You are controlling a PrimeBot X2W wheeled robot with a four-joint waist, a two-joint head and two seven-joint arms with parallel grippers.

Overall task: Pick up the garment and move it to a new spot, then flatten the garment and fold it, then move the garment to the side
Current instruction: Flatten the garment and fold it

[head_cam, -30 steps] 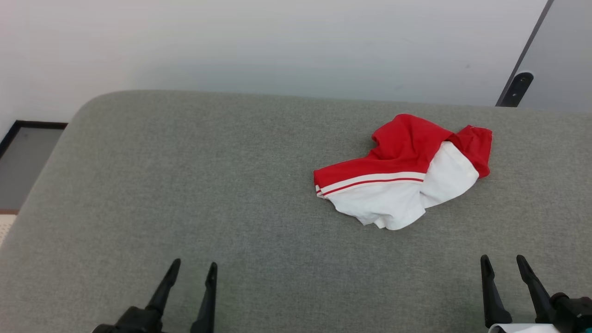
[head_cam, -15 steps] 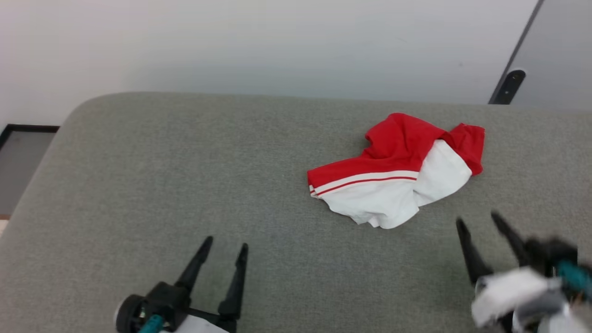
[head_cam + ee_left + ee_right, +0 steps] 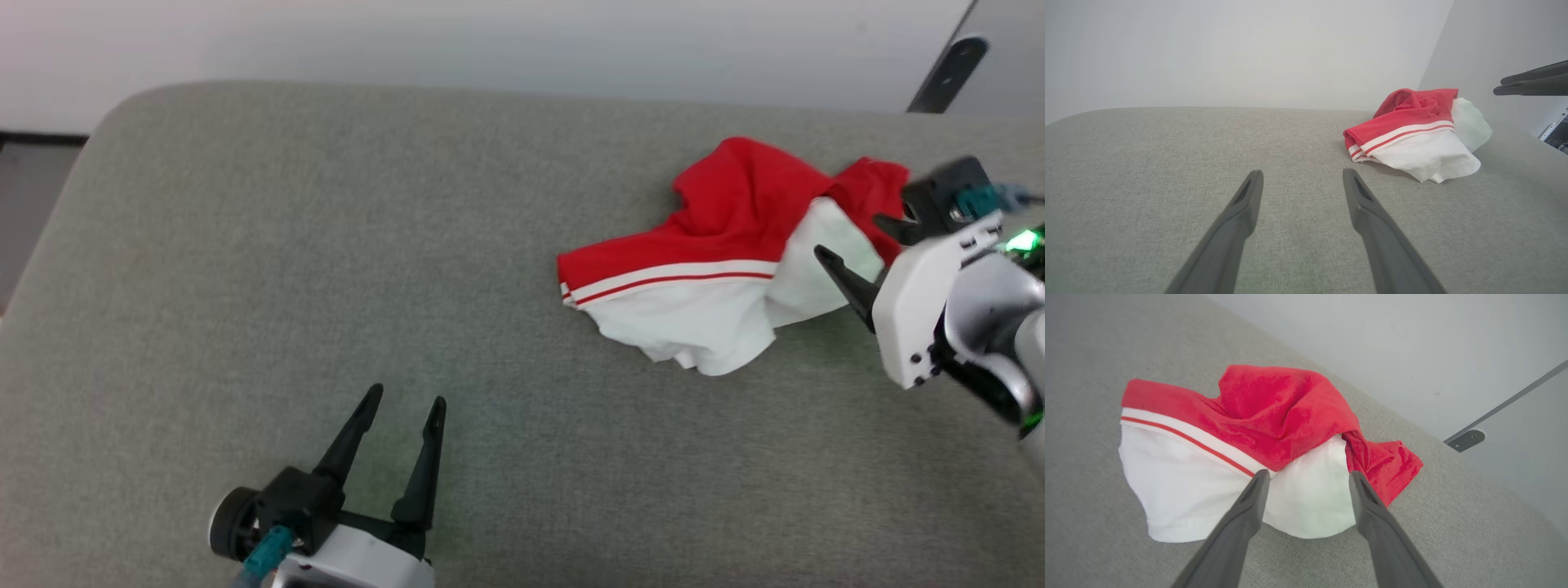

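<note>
The garment lies crumpled on a grey padded surface, right of centre: red cloth on top, white cloth below, and a red-and-white striped band between the two. My right gripper is open and hovers at the garment's right end. In the right wrist view the gripper frames a white fold of the garment, and I cannot tell whether it touches. My left gripper is open over bare surface at the lower left, well apart from the garment, with nothing between its fingers.
A white wall runs behind the surface. A dark slanted strip with a bracket stands at the far right corner. The surface's far left corner is rounded, and floor shows beyond its left edge.
The head camera has tilted, shifting the whole picture. My right gripper has travelled forward from the near edge to the garment's right end. The left gripper moved forward a little. The garment lies as before.
</note>
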